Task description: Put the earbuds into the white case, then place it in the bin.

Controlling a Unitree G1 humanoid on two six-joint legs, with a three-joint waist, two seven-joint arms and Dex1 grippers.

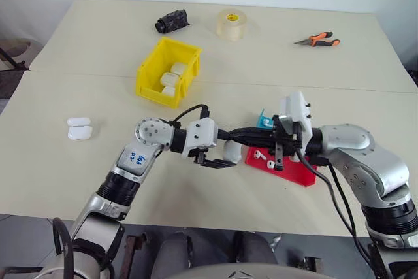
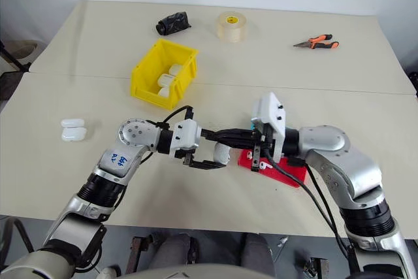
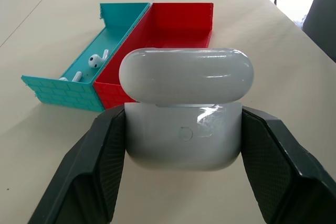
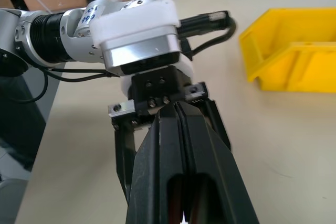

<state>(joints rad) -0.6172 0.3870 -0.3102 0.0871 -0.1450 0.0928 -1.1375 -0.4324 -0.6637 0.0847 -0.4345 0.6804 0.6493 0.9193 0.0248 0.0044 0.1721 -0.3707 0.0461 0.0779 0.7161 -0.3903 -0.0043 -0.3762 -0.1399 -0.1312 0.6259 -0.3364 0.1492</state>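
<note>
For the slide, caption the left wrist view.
Left hand grips the white case, lid open, before the red tray and teal tray.

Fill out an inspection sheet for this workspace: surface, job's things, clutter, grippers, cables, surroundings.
Surface: beige table.
Job's things: white case, lid open, held above the table; loose earbuds in the teal tray; red tray beside it; yellow bin holds cases.
Clutter: tape roll, pliers, black object, one open spare case.
Grippers: left gripper clamps the case; right gripper shut.
Cables: black cable along the right arm.
Surroundings: white wall, grey floor, boxes.
</note>
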